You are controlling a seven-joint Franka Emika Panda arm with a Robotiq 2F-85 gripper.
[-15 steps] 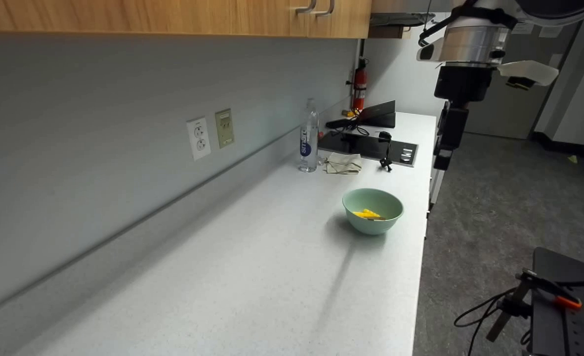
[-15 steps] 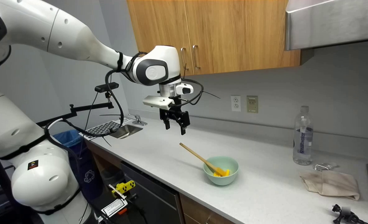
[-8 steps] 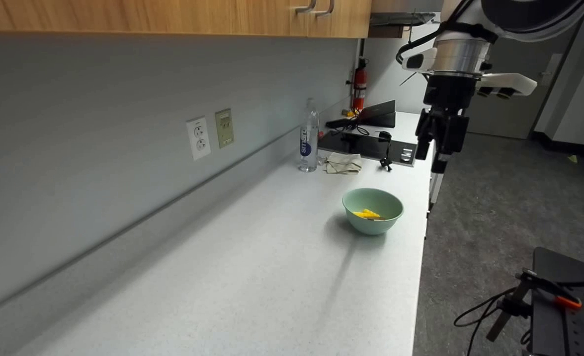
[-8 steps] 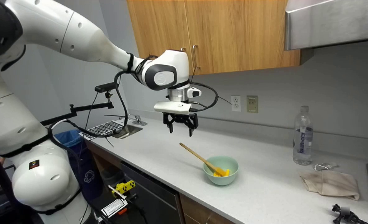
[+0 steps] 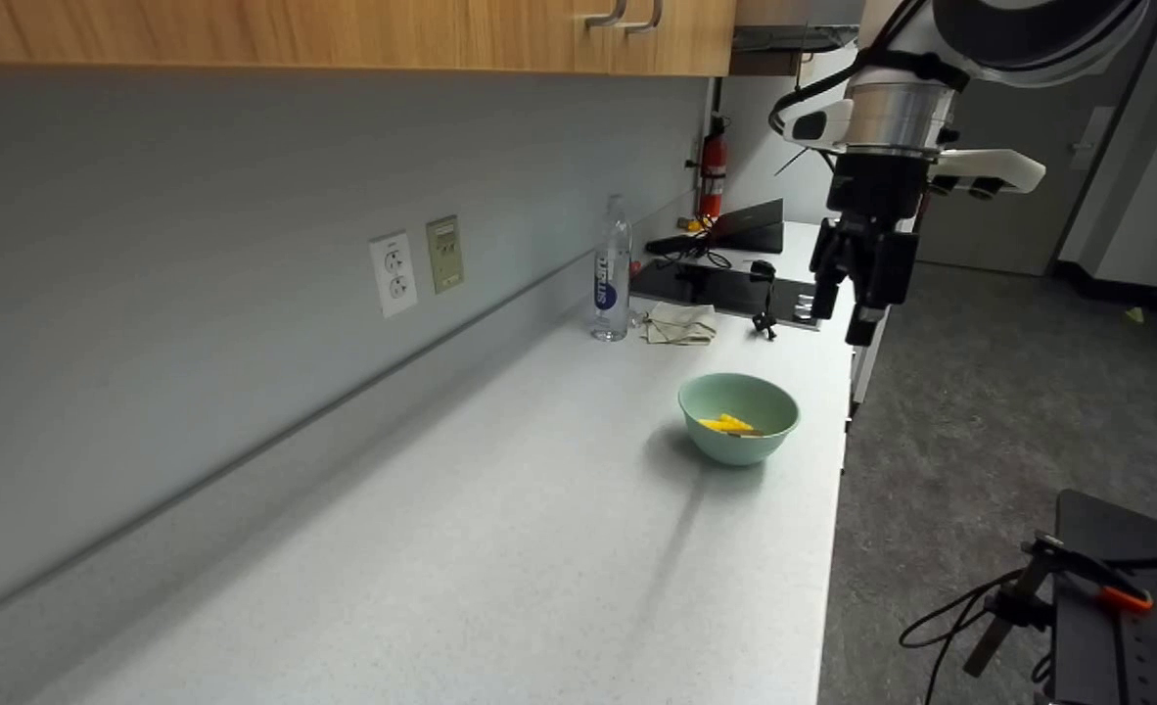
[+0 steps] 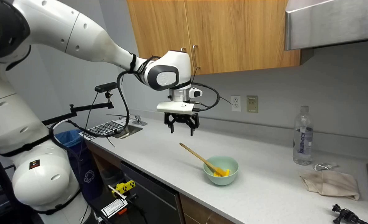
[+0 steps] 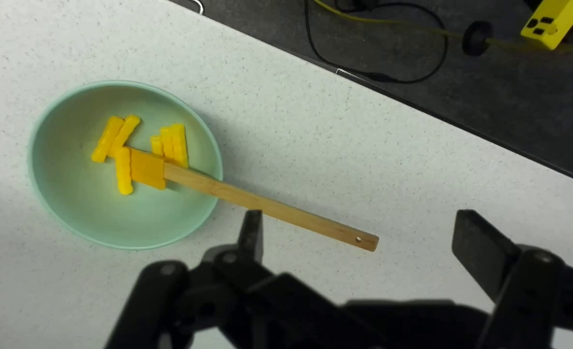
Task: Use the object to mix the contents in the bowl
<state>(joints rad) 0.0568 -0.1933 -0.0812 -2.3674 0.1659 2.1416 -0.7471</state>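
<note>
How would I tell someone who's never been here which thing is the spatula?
On the pale countertop, find the mint-green bowl. The spatula leans out of it, its orange head inside among short yellow pieces. Those pieces lie wholly within the bowl; the spatula alone has a long wooden handle reaching out over the countertop.

Softly lit around bowl [image 5: 738,449], shadowed just beside it; in wrist view, blurred at gripper [image 7: 359,223], nearer than bowl.

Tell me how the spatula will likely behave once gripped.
The spatula will probably feel stiff, given its straight wooden handle. It looks slim, so likely light, but may pivot where it crosses the rim of the bowl.
</note>
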